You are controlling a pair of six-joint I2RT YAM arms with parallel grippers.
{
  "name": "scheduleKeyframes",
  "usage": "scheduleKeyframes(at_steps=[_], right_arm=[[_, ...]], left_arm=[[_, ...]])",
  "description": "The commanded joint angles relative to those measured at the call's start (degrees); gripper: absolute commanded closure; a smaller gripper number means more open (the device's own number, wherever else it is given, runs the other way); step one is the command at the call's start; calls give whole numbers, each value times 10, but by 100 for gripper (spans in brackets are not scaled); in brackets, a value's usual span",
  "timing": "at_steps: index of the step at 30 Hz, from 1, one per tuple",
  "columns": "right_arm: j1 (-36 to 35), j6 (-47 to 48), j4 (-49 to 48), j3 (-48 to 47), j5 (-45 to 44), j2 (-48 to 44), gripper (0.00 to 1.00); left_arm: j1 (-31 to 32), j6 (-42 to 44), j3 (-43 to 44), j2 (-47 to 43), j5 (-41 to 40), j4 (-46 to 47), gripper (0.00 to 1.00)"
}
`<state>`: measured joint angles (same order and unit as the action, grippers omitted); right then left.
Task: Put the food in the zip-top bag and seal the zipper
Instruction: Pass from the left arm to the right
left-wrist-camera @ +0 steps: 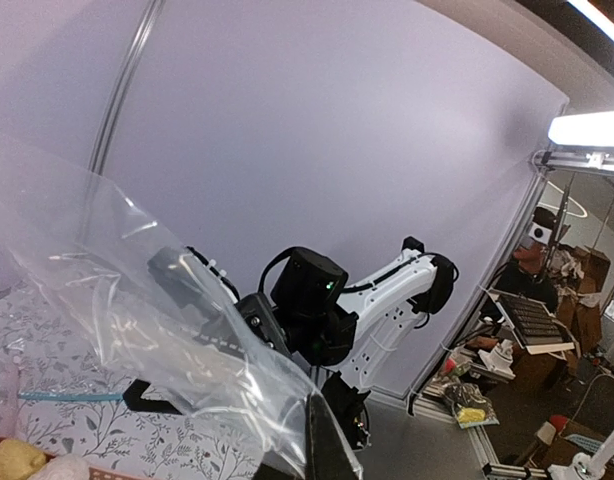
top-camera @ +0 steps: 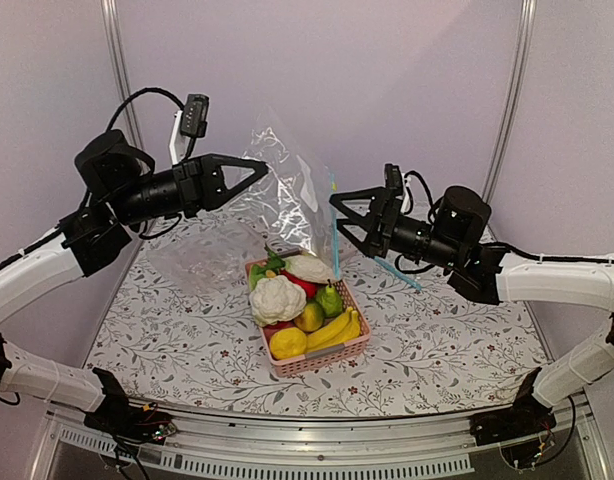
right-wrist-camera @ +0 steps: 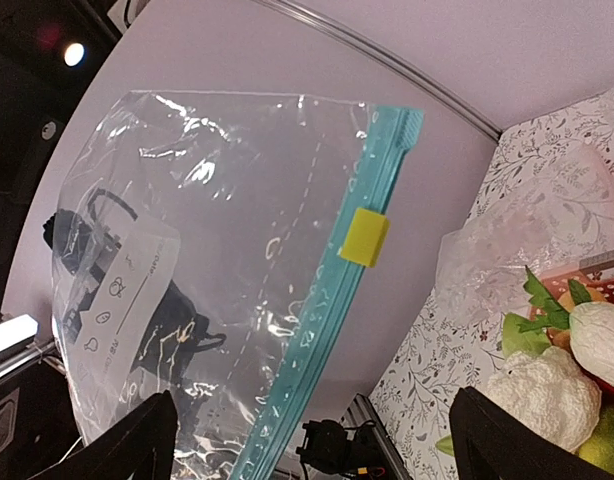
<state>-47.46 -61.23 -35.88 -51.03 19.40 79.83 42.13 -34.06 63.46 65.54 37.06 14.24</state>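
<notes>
My left gripper (top-camera: 259,170) is shut on a corner of the clear zip-top bag (top-camera: 287,200) and holds it up over the table; in the left wrist view one dark finger (left-wrist-camera: 322,440) pinches the plastic (left-wrist-camera: 137,300). The light-blue zipper (top-camera: 334,232) hangs upright. My right gripper (top-camera: 339,218) stands open at it; in the right wrist view the zipper (right-wrist-camera: 322,300), with its yellow slider (right-wrist-camera: 366,237), runs between the spread fingers (right-wrist-camera: 127,440). The food lies in the pink basket (top-camera: 327,362): a white oblong piece (top-camera: 309,267), a yellow lemon (top-camera: 287,343) and a green fruit (top-camera: 309,318).
The basket also holds a cauliflower (top-camera: 277,298), a banana bunch (top-camera: 337,330) and a green pear (top-camera: 330,300). Crumpled clear plastic (top-camera: 202,262) lies on the flowered cloth left of the basket. A loose light-blue strip (top-camera: 397,272) lies under the right arm.
</notes>
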Motion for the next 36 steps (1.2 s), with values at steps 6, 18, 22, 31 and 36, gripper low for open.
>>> scheduleKeyframes(at_steps=[6,18,22,31,36], right_arm=[[-17,-47,-115,-49,57,43,13],[-18,-57,-150,-38,41,30,54],[-18,-37,-122,-34,32,12,67],[-21,38,2,-35,-8,-29,100],[-27,124,157,-68,-40,-62,100]], left_arm=[[-13,-6,-6,-12,5,33,100],[-27,-10,-48,-39,-17,18,100],[-33,-7,-61,-47,-26,2,100],[-48,8,-64,-57,-31,-39,100],[-64,43,-41,-62,-49,-148,37]])
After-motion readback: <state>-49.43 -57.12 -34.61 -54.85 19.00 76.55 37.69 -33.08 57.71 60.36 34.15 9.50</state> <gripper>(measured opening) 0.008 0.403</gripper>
